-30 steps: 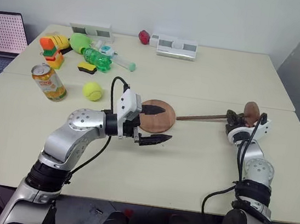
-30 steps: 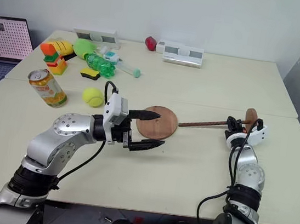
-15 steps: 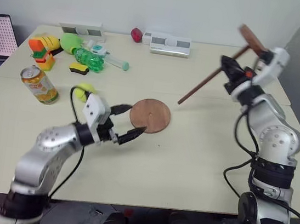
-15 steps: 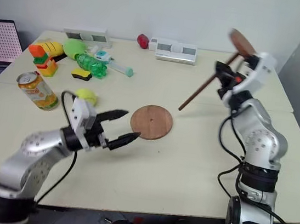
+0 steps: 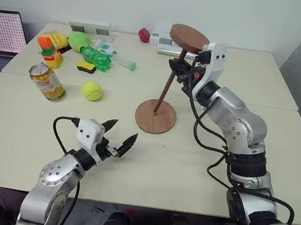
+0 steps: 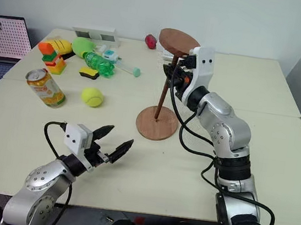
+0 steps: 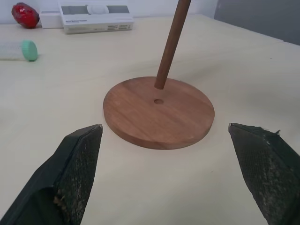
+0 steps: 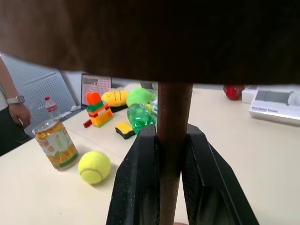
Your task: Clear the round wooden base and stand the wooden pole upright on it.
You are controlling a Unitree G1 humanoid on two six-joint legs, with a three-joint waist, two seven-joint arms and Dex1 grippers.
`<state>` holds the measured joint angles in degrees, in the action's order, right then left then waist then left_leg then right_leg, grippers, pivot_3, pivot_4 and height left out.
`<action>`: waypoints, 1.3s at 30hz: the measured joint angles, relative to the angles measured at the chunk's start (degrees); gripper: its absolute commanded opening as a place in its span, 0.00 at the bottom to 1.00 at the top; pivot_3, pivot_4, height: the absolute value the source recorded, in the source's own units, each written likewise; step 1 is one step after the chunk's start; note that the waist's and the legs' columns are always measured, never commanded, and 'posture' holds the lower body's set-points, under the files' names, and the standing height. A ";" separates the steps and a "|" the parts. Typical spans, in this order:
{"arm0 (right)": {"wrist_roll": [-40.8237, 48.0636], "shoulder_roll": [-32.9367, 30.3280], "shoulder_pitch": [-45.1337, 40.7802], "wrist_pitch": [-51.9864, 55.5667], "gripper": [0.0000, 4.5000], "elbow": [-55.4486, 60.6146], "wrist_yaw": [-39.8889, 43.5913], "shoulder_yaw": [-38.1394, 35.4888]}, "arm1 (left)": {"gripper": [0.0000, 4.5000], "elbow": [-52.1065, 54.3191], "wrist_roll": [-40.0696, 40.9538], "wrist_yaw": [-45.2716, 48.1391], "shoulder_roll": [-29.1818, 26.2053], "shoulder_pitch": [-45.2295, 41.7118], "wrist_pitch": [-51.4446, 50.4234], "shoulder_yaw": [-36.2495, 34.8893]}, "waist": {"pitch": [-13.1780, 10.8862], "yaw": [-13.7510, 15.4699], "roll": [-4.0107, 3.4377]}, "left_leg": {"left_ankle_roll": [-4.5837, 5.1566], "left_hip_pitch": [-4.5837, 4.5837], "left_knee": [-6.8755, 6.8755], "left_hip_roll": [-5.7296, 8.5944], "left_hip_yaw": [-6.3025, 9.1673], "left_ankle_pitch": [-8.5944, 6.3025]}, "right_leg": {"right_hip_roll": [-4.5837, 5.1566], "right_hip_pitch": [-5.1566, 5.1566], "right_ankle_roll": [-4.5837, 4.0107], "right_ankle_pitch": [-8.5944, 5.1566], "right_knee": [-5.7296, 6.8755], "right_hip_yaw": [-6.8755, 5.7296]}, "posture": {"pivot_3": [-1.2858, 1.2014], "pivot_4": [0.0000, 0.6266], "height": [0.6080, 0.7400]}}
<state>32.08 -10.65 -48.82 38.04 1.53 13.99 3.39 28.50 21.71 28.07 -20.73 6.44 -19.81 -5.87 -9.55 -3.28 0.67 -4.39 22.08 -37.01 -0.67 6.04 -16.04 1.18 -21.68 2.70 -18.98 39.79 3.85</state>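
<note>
The round wooden base (image 5: 155, 118) lies flat at mid-table with nothing else on it. The wooden pole (image 5: 169, 81) stands nearly upright, leaning a little, its fixed disc (image 5: 189, 38) on top. In the left wrist view the pole's bare lower end (image 7: 160, 84) touches the base (image 7: 140, 122) just behind its centre hole (image 7: 159, 101). My right gripper (image 5: 183, 67) is shut on the pole just under the disc, with its fingers (image 8: 140, 183) on both sides of the rod (image 8: 172, 140). Nearer the table's front edge, my left gripper (image 5: 123, 130) hangs open and holds nothing.
A tennis ball (image 5: 93, 90) and a drink can (image 5: 48, 82) sit left of the base. Toys and a green bottle (image 5: 96, 59) crowd the far left. A white box (image 5: 165, 43) and a red object (image 5: 144, 36) lie at the back. A person's hand (image 8: 18, 112) shows beyond the table.
My right gripper lifted the pole off the table at the right and swung it left, setting its bare end on the base. My left gripper drew back from the base, still open.
</note>
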 measured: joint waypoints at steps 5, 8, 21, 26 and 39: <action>-2.22 0.88 0.48 -0.17 0.08 -0.97 1.77 0.30 | 1.00 0.49 0.04 -0.49 -0.28 -0.02 0.04 -0.14 | 0.00 -0.02 0.00 | 0.00 0.00 0.00 0.00 -0.01 0.00 | -0.01 0.00 0.00 0.00 0.01 0.00 | 0.52 0.24 1.00; -3.30 2.23 0.51 -0.17 0.08 -1.52 2.12 0.26 | 1.00 0.55 0.17 -0.59 -0.39 -0.03 0.01 -0.18 | 0.00 -0.02 0.00 | 0.00 -0.01 0.00 0.00 0.00 0.00 | -0.02 0.00 0.00 0.00 0.03 -0.01 | 0.52 0.24 1.00; -9.15 2.85 0.92 -2.92 0.08 -2.39 4.75 1.27 | 1.00 0.87 1.01 -0.98 -1.72 -0.05 -1.02 -1.12 | 0.00 -0.03 0.00 | 0.00 -0.01 0.00 0.00 0.00 0.00 | -0.02 -0.01 0.00 0.00 0.02 -0.01 | 0.52 0.24 1.00; -10.66 2.89 0.99 -3.55 0.08 -2.43 6.09 1.52 | 1.00 0.99 1.02 -0.82 -1.76 -0.04 -1.02 -1.09 | 0.00 -0.03 0.00 | 0.00 -0.01 0.00 0.00 0.00 0.00 | -0.02 0.00 0.00 0.00 0.02 -0.01 | 0.52 0.24 1.00; -16.50 2.08 -0.14 -6.60 0.08 -2.63 11.34 8.22 | 1.00 0.98 1.17 0.11 -2.34 -0.12 -1.00 -1.14 | 0.02 -0.08 0.01 | 0.00 -0.21 0.00 -0.01 0.02 0.00 | -0.03 0.18 0.00 0.00 0.02 -0.02 | 0.52 0.24 1.00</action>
<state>15.58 -8.57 -48.96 31.44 -1.11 25.34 11.61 29.48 22.88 28.18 -23.07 6.33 -20.81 -7.01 -9.53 -3.36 0.68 -4.39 21.87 -37.01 -0.67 6.07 -16.04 1.15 -21.50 2.70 -18.98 39.81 3.82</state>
